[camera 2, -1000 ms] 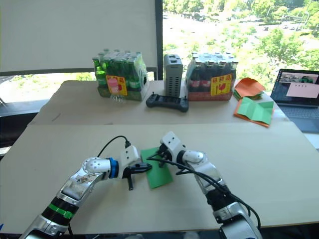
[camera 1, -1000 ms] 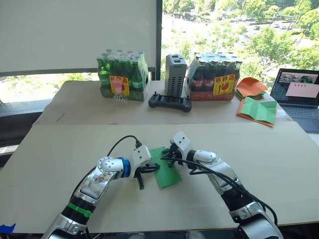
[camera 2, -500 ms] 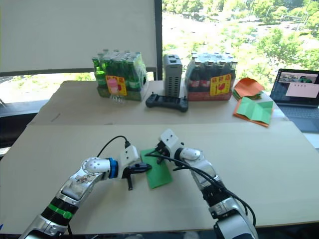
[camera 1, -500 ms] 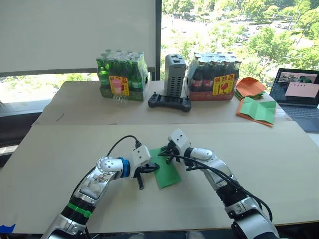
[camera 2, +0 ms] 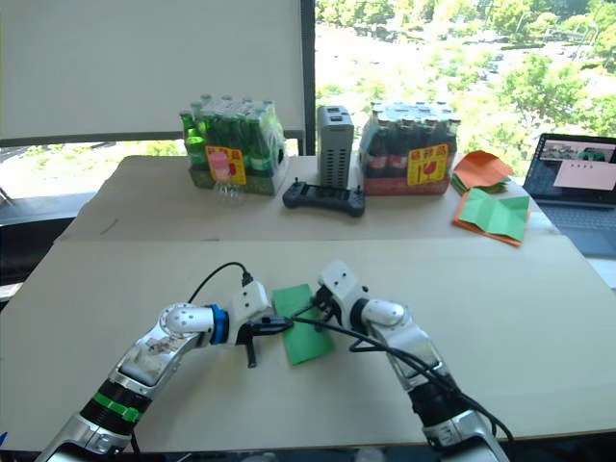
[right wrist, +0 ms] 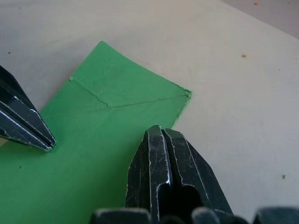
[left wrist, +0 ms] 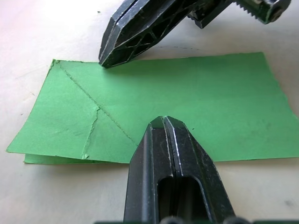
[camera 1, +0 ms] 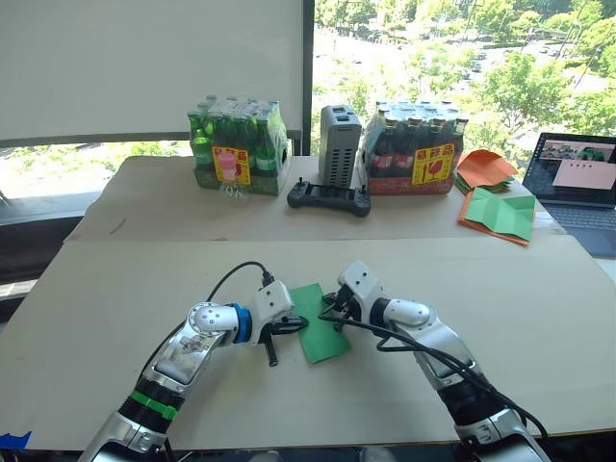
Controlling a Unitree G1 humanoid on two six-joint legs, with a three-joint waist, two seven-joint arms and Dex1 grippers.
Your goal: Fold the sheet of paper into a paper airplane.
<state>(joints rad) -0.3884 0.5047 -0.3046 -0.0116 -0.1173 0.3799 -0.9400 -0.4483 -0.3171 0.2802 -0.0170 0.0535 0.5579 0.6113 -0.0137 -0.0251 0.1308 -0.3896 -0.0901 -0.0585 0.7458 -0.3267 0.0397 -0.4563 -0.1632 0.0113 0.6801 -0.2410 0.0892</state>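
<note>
The paper (camera 1: 320,322) lies flat on the table (camera 1: 539,308), folded in half lengthwise into a long green strip with two layers showing along one long edge. Creases run diagonally across the end of the strip farther from you. Take the strip as your landmark.

Your left gripper (left wrist: 164,122) sits at the strip's left long edge, about midway along it. Its fingers are pressed together with nothing between them, and the closed tip rests on the green surface. It seems to act as a pin, holding the layers down so they cannot slide or spring open.

Your right gripper (right wrist: 160,132) meets the strip from the opposite long edge, nearer the creased end. Its fingers are also clamped together and empty, the tip on or just at the paper's edge. In that spot it looks ready to press or run along a fold while the other side stays anchored.

Well beyond the strip, at the table's far side, stand two bottle packs (camera 1: 236,144), a grey box (camera 1: 339,144) and a controller (camera 1: 328,196). Far off to the strip's right lie spare orange and green sheets (camera 1: 496,197) and a laptop (camera 1: 577,183).

The dart shape is not yet formed; this looks like an early stage.
</note>
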